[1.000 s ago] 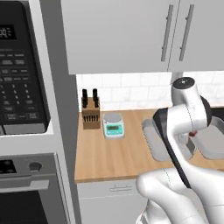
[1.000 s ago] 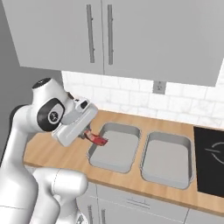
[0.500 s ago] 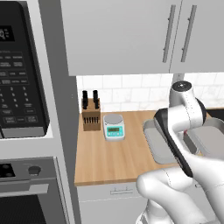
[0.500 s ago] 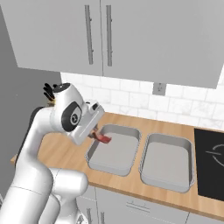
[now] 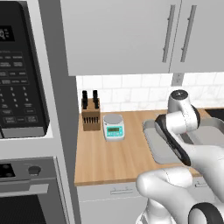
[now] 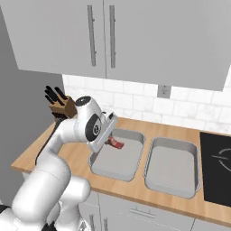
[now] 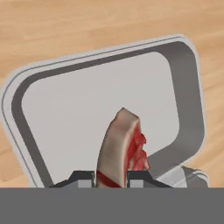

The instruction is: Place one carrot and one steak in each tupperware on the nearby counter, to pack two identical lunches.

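My gripper (image 7: 111, 179) is shut on a raw red steak (image 7: 122, 146) with a pale fat edge, which sticks up between the fingertips. It hangs over the left tupperware (image 7: 65, 105), a shallow grey tray. From the right base view, the gripper (image 6: 109, 140) holds the steak (image 6: 116, 144) just above the back left part of the left tupperware (image 6: 119, 163). The second tupperware (image 6: 173, 164) lies beside it on the right, with nothing in it. Both rest on the wooden counter (image 5: 109, 157). The carrot is out of view.
A teal-and-white scale (image 5: 113, 127) and a knife block (image 5: 90, 114) stand at the counter's back left. The dark stovetop (image 6: 216, 164) borders the right tray. Wall cabinets hang overhead, and an oven column with a microwave (image 5: 22, 87) closes the left end.
The arm has swung in and carried the steak a little to the right, from the left tray's rim to above its inside. The grip has stayed shut.
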You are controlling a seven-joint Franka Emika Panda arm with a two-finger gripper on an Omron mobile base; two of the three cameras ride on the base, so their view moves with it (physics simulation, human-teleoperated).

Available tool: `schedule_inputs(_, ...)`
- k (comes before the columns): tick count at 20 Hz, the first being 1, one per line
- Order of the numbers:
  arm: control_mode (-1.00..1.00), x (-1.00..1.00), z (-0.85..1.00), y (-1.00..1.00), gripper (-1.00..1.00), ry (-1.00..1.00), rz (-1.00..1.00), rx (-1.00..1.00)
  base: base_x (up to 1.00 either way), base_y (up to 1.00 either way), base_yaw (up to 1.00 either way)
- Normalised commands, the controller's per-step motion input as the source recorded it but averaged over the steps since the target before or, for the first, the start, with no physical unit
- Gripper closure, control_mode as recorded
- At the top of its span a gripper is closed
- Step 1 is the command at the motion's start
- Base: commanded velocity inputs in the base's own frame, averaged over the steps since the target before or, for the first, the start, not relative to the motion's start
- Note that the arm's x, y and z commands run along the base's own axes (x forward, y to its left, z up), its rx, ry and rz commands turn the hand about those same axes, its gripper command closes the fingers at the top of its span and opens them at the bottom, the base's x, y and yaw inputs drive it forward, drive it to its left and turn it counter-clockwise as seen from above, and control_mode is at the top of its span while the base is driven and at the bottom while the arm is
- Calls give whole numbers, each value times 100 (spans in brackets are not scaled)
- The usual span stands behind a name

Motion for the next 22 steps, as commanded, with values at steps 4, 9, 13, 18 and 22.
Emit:
schedule_inputs(4,-100,60,-34,-16,100,3,0,0,0,0,0)
schedule_inputs(9,-100,54,-40,-8,100,5,0,0,0,0,0)
schedule_inputs(13,-100,35,-45,-10,100,6,0,0,0,0,0)
schedule_inputs(18,-100,10,-51,-1,100,10,0,0,0,0,0)
schedule_inputs(22,-100,13,-44,-2,100,9,2,0,0,0,0)
